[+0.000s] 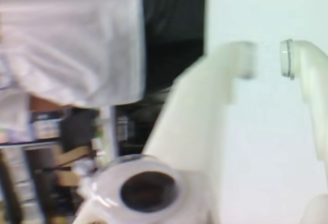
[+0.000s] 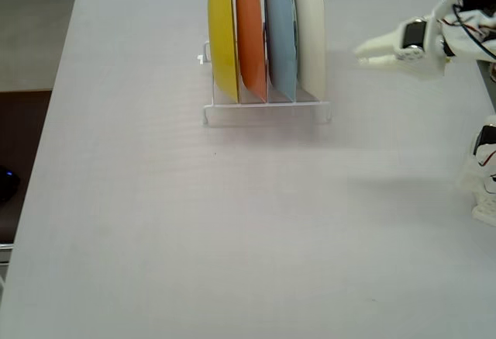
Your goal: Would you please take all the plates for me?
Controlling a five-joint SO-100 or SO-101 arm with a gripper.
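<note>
Four plates stand on edge side by side in a white wire rack (image 2: 267, 111) at the back of the table: yellow (image 2: 223, 38), orange (image 2: 250, 35), light blue (image 2: 280, 36) and cream-white (image 2: 311, 35). To the right of the cream-white plate, a short way off and touching nothing, hovers my white gripper (image 2: 363, 53), pointing left toward the rack. The wrist view, which lies on its side and is blurred, shows the gripper (image 1: 265, 60) open, a small gap between the fingertips and only pale tabletop behind them. No plate appears in that view.
The arm's base (image 2: 484, 180) stands at the table's right edge. The table's left edge (image 2: 46, 122) borders dark floor. In the wrist view a white cloth shape (image 1: 72, 44) and dark clutter lie beyond the table, and a white round part with a dark centre (image 1: 148, 190) is on the gripper itself, in the near foreground.
</note>
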